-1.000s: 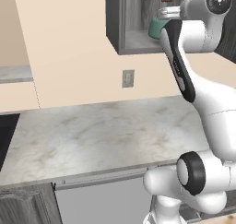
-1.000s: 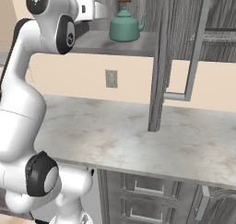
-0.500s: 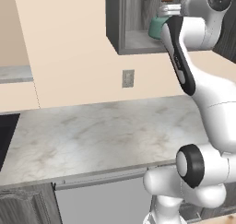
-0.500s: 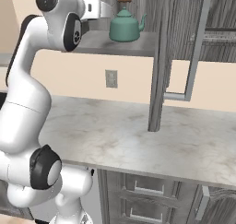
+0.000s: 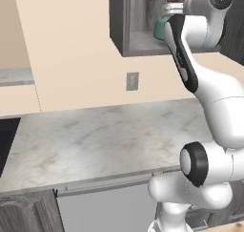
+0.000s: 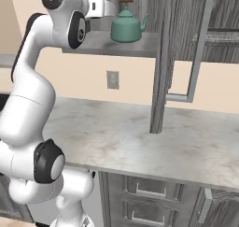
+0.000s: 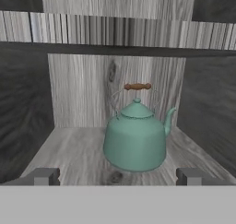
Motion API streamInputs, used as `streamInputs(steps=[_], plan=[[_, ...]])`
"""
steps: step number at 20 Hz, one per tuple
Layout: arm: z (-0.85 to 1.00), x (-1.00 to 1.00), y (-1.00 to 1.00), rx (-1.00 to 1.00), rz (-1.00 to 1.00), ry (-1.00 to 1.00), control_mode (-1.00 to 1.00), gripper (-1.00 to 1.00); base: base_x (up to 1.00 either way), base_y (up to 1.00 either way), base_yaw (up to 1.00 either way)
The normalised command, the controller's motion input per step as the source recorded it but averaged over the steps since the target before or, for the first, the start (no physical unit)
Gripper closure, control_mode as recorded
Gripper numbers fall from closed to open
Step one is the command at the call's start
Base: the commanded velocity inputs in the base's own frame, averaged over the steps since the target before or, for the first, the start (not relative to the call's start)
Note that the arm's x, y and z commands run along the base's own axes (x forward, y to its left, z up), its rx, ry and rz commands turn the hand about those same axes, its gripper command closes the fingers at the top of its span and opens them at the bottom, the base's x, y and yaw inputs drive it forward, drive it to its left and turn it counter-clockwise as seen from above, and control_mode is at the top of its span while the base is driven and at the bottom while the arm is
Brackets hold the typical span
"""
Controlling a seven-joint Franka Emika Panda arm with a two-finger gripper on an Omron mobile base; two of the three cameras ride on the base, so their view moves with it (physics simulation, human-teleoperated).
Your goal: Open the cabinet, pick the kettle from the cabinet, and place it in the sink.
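Left base view: at the top right I see the arm raised to the cabinet [image 5: 138,21], the kettle [image 5: 161,29] half hidden behind it.

Right base view: the kettle [image 6: 127,27] stands on the shelf at top centre, the door [image 6: 184,58] swung open.

Hand view: my gripper [image 7: 117,177] is spread wide, holding nothing; the kettle [image 7: 135,142] stands centred beyond its fingertips [image 7: 44,176].

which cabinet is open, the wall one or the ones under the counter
The wall cabinet: its door is swung out, showing the kettle. The floor cabinets stay shut.
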Motion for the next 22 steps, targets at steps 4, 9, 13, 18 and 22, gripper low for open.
streamInputs(steps=[4,9,13,18,22], plan=[[-0.06,0.18,-0.03,0.00,0.00,0.00,-1.00,-1.00,0.00,0.00,0.00],[-0.01,0.26,0.00,0.00,0.00,-0.03,-1.00,-1.00,0.00,0.00,0.00],[0.00,0.22,0.02,0.00,0.01,-0.03,-1.00,-1.00,0.00,0.00,0.00],[0.00,0.23,0.00,0.00,0.02,-0.02,-1.00,-1.00,0.00,0.00,0.00],[0.05,0.24,0.00,0.00,0.01,0.00,-1.00,-1.00,0.00,0.00,0.00]])
